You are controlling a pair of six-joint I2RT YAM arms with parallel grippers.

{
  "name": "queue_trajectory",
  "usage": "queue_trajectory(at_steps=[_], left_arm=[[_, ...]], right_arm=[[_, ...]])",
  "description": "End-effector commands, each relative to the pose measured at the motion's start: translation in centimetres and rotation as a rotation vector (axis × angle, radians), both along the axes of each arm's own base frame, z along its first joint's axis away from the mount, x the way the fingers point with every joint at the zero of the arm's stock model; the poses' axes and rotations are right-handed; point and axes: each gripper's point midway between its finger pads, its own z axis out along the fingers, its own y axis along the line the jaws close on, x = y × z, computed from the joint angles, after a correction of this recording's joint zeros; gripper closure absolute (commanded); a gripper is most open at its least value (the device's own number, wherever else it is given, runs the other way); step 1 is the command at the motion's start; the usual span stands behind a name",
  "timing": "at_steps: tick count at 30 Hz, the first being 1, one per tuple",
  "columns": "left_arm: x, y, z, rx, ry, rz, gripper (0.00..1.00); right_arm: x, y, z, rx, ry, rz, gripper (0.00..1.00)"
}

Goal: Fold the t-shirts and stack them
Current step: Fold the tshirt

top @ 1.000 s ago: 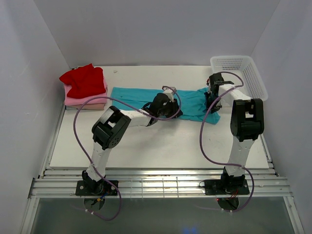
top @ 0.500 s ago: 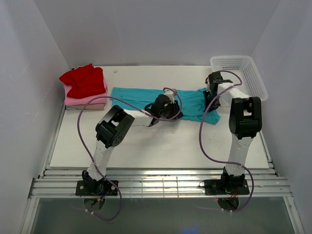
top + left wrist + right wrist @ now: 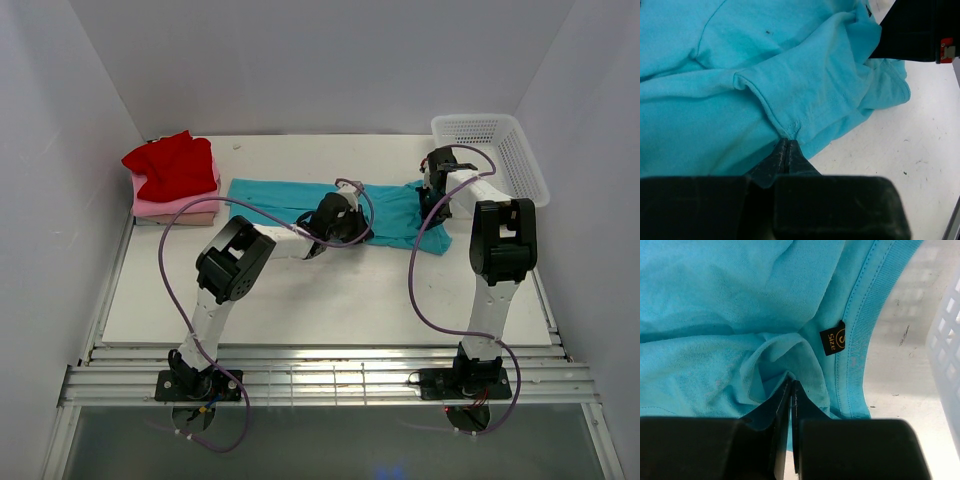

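Though being partly covered from above by both wrists, lying stretched left to right across the bench (image 3: 330, 290): teal t-shirt (image 3: 270, 195). Pinching its sleeve hem at the near edge: left jaws, closed on the cloth. Gripping a bunched fold just beside the collar and size label (image 3: 832, 338): right jaws, likewise closed. Sitting stacked far left, well apart: red t-shirt (image 3: 172, 165), pink t-shirt (image 3: 150, 207) and beige t-shirt (image 3: 178, 218), the lower two showing only edges.

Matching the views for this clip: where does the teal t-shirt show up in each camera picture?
Top external: the teal t-shirt lies stretched left to right across the white table.
Left wrist: it fills the upper left, with a sleeve hem reaching bottom centre.
Right wrist: it fills most of the picture, with the size label right of centre.
Shared landmark: bare white table beside it in every view.
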Motion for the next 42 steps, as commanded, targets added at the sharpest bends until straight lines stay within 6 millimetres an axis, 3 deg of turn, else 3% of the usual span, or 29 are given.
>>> queue_trajectory(at_steps=[1, 4, 6, 25, 35, 39, 42], left_arm=[[0.5, -1.4, 2.0, -0.041, -0.037, -0.022, 1.00], [0.6, -1.5, 2.0, -0.044, -0.035, -0.022, 0.76], [0.5, -1.5, 2.1, -0.046, -0.035, -0.023, 0.67], [0.0, -0.9, 0.8, -0.008, -0.023, -0.016, 0.63], [0.5, -1.4, -0.1, -0.005, -0.011, -0.018, 0.59], [0.6, -1.7, -0.3, -0.003, -0.010, -0.022, 0.60], [0.8, -1.8, -0.4, -0.004, -0.010, -0.021, 0.69]], right_arm=[[1.4, 0.1, 2.2, 0.016, -0.060, 0.002, 0.92], [1.4, 0.1, 2.2, 0.019, -0.060, 0.004, 0.92], [1.3, 0.1, 2.0, 0.020, -0.051, 0.004, 0.92], [0.9, 0.3, 1.2, 0.030, -0.028, 0.011, 0.92], [0.9, 0.5, 1.0, 0.036, -0.023, 0.015, 0.92], [0.9, 0.5, 0.8, 0.035, -0.018, 0.015, 0.92], [0.8, 0.4, 0.6, 0.033, -0.014, 0.016, 0.92]])
